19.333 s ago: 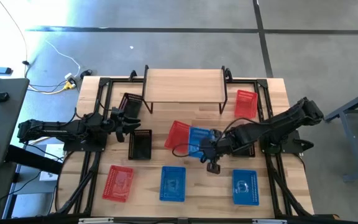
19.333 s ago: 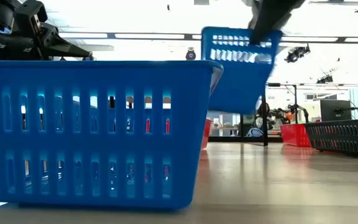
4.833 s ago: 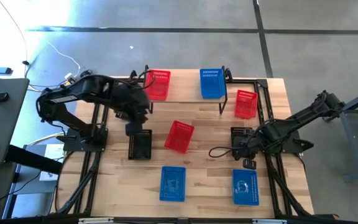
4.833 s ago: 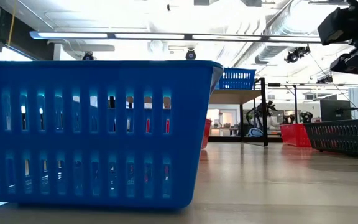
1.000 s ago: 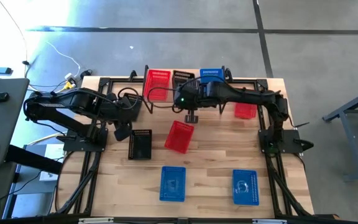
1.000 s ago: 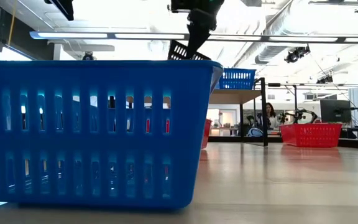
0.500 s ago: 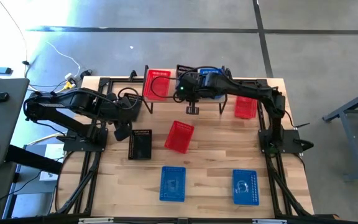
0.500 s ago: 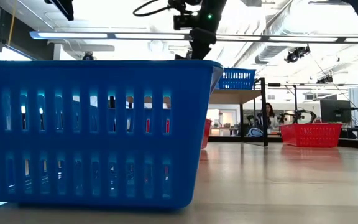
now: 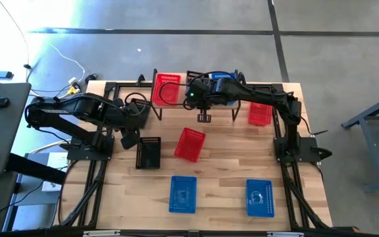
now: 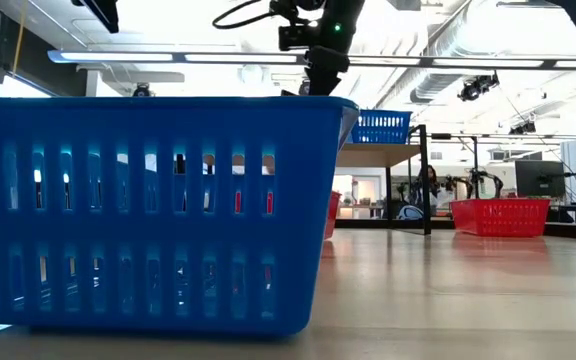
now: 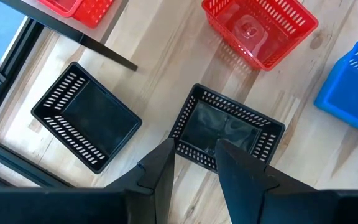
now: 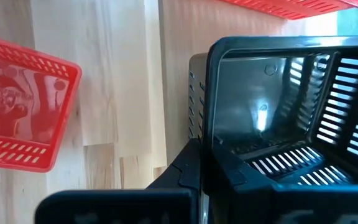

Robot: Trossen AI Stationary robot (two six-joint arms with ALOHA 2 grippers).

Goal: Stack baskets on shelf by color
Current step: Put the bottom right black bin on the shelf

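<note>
The shelf point(image 9: 176, 104) stands at the table's far edge with a red basket point(image 9: 166, 89) at its left end and a blue basket point(image 9: 224, 82) at its right. Between them hangs a black basket point(image 9: 195, 79), over the plank, with my right gripper point(image 12: 207, 165) shut on it. Whether its bottom touches the plank I cannot tell. My left gripper point(image 11: 194, 168) stands open above a black basket point(image 11: 225, 134) on the table, with nothing between its fingers. A second black basket point(image 11: 86, 124) sits beside the shelf's leg. My right gripper holds the black basket by its rim near a corner point(image 12: 215, 146). One finger point(image 12: 188, 171) shows on the outside of the wall; the other shows inside the basket. The fingers slant down from the table's right. The basket hangs tilted below them, its open side up.
A red basket point(image 9: 191, 145) lies askew at mid-table, and another red one point(image 9: 260, 112) sits right of the shelf. Two blue baskets point(image 9: 183, 194) point(image 9: 260, 197) stand near the front edge; the left one point(image 10: 158, 210) fills much of the low view.
My right gripper has carried the black basket toward the table's far edge and a little down, between the red and blue baskets on the shelf, then held still. In the low view the basket has sunk behind the near blue basket's rim.
</note>
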